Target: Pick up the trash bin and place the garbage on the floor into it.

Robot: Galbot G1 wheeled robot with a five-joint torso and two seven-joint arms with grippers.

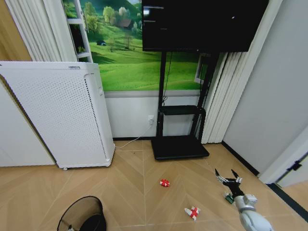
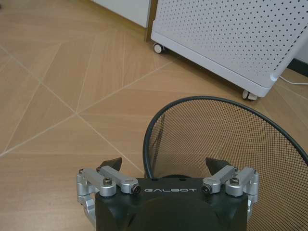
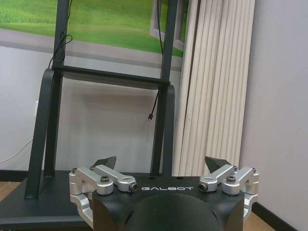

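Black wire-mesh trash bin (image 2: 226, 144) stands on the floor, its rim between my left fingers (image 2: 108, 166), spread wide. My right fingers (image 1: 222, 177), also wide, point level ahead toward the TV stand and curtain.

Right arm: enters at the lower right of the head view as a pale grey forearm, reaching forward and slightly leftward. Wrist section silver, tapering to a black hand.

Right hand (image 1: 228, 173): two dark fingers spread apart in a V, nothing between them. In the right wrist view the same hand (image 3: 161, 162) shows a black body, silver linkages on either side, and pointed black fingertips (image 3: 107, 161) set wide.

Left hand (image 2: 165, 164): in the left wrist view, black body with silver linkages, fingertips (image 2: 111, 163) parted, apparently holding nothing, though the lower part of the hand is cut off by the frame edge.
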